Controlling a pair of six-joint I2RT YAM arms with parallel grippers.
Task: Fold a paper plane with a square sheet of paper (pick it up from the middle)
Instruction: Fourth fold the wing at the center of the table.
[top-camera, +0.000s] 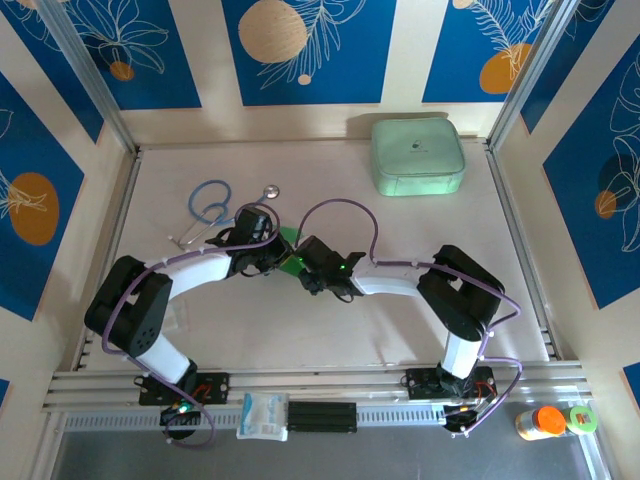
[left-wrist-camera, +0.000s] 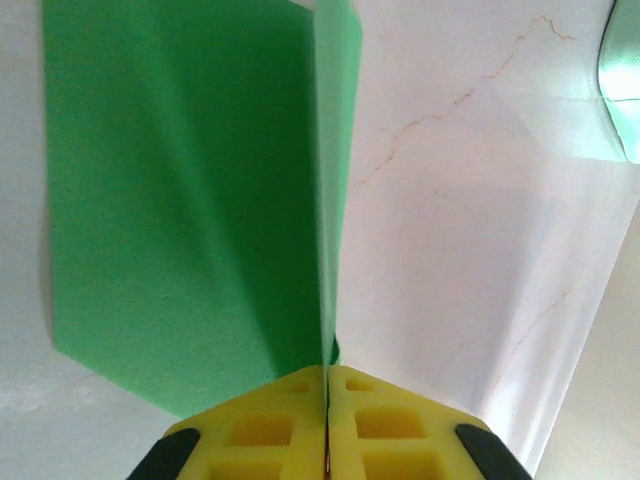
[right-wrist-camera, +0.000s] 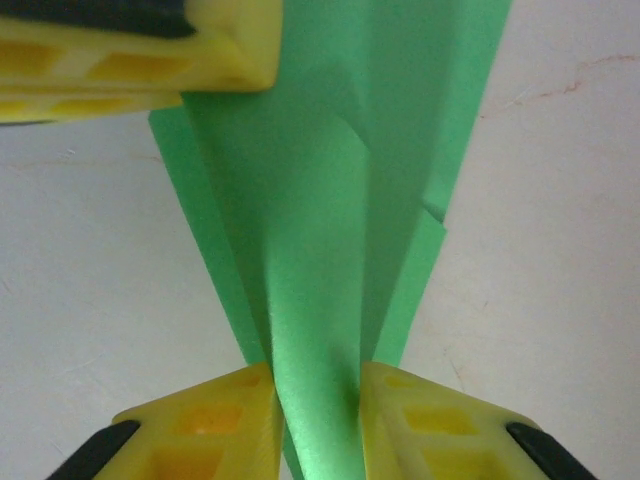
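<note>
- Left wrist view: the left gripper (left-wrist-camera: 327, 378) is clenched on a raised ridge of the square sheet of paper (left-wrist-camera: 180, 200). The ridge stands upright and runs away from the jaws. A wide flap beside it lies flat on the table (left-wrist-camera: 470, 250).
- Right wrist view: the right gripper (right-wrist-camera: 318, 380) is closing on the same sheet at a pinched-up centre fold that fills the gap between its fingers. A finger of the left gripper sits over the paper farther along.
- Top external view: both grippers meet mid-table with a sliver of green between them. Well apart from them are a stethoscope (top-camera: 212, 205), farther back on the left, and a mint case (top-camera: 418, 156) at the back, right of centre.
- Handling, as I judge it: the sheet is light, thin and limp. It creases for good and could tear if the two grips pull apart. It is best held on the centre crease, close to the fold, with a gentle pinch.
</note>
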